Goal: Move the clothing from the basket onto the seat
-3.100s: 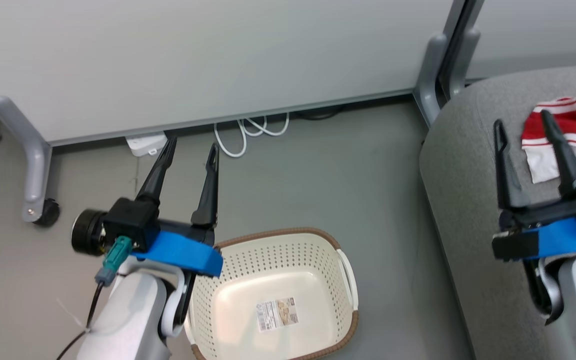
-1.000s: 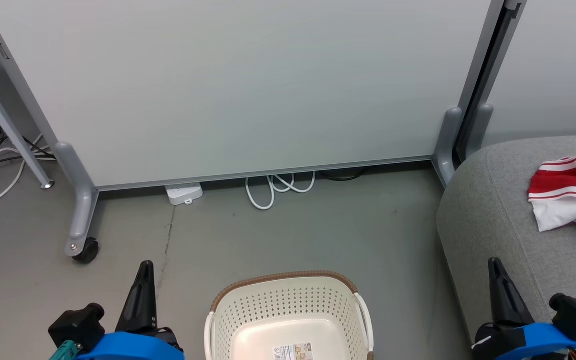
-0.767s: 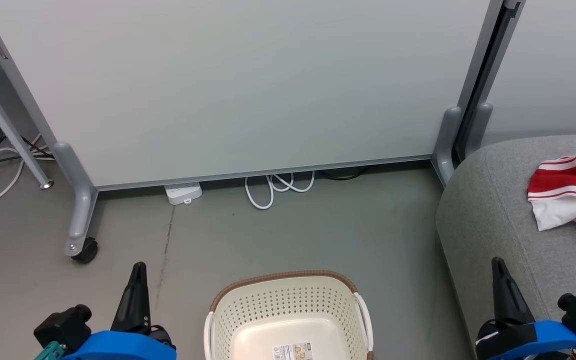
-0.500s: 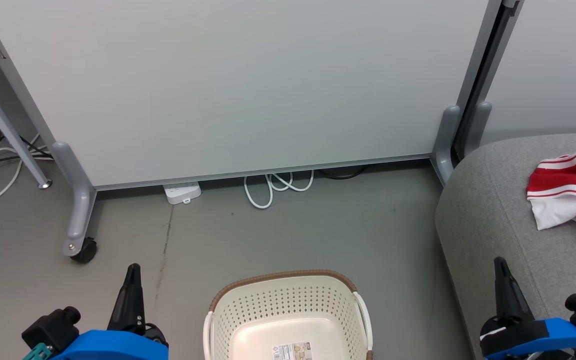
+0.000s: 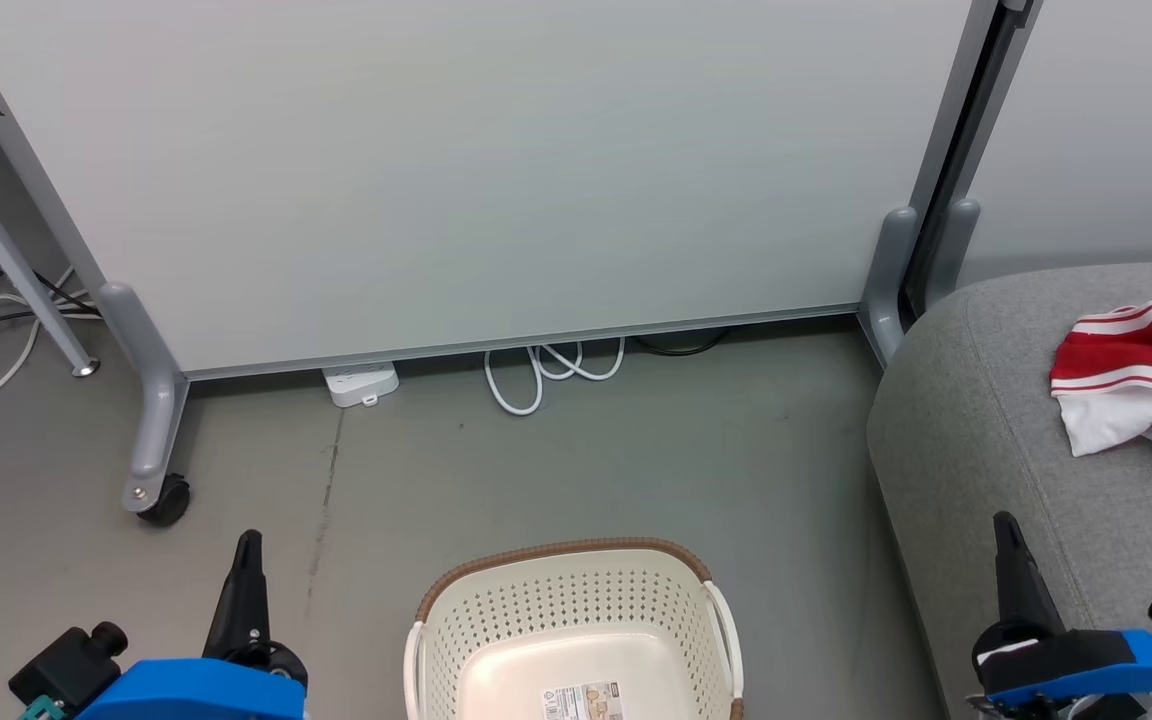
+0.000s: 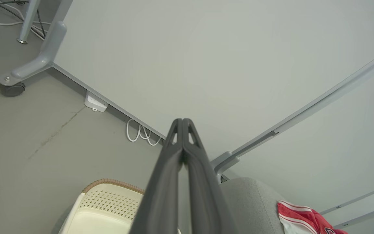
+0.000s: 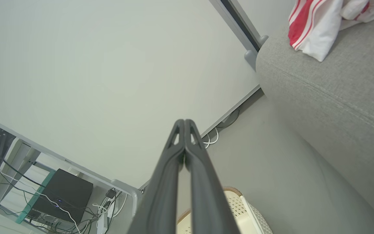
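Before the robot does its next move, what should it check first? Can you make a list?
1. Basket holds no clothes: ok in the part that shows; only a label lies inside.
2. Clothing lies on the seat: ok.
3. Left gripper shut and empty: ok.
4. Right gripper shut and empty: ok.
5. All the clothing fully on the seat: cannot tell, the picture's edge cuts it off.
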Controlling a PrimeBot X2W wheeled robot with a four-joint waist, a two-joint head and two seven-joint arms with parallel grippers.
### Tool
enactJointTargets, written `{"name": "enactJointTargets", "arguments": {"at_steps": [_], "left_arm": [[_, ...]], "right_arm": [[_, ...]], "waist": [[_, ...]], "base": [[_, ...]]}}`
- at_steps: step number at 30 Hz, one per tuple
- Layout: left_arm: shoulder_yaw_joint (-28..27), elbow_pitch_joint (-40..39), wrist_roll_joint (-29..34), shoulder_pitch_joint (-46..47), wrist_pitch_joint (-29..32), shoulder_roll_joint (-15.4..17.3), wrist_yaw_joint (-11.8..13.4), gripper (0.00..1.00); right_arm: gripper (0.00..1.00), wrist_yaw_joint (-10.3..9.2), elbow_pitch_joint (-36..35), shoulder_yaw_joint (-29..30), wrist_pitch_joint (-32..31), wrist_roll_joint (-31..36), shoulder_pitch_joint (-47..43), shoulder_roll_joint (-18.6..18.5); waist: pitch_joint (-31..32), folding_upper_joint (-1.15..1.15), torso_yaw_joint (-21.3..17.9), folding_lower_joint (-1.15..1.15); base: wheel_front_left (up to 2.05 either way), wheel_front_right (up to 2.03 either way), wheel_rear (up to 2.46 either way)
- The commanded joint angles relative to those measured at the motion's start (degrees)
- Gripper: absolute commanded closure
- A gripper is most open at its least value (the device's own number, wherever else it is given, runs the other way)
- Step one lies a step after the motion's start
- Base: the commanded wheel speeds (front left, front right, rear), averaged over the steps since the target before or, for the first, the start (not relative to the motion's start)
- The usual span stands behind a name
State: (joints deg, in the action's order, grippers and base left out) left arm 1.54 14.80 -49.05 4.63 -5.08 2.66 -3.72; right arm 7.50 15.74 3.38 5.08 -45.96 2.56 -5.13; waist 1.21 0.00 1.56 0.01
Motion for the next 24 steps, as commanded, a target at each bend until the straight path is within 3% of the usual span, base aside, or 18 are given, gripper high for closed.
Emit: {"name": "enactJointTargets", "arguments": {"at_steps": [1,24], "left_arm": [[-0.85,-0.84,-2.18,1.49,0.59,0.16,-0.47,1.00],[-3.48,-0.89,-16.87,1.76,4.57,0.22,-1.67,1.00]], "right_arm": [[1.00,-0.01,-1.01,0.33,-0.52,-2.51,1.75,0.10],[1.00,-0.01,-1.34,1.41,-4.56,-18.22,2.69,0.88]], "waist": [[-0.03,0.00,-0.03,0.00],[-0.41,0.00,-0.46,0.00]], "base": [[0.00,0.00,0.00],[0.00,0.00,0.00]]}}
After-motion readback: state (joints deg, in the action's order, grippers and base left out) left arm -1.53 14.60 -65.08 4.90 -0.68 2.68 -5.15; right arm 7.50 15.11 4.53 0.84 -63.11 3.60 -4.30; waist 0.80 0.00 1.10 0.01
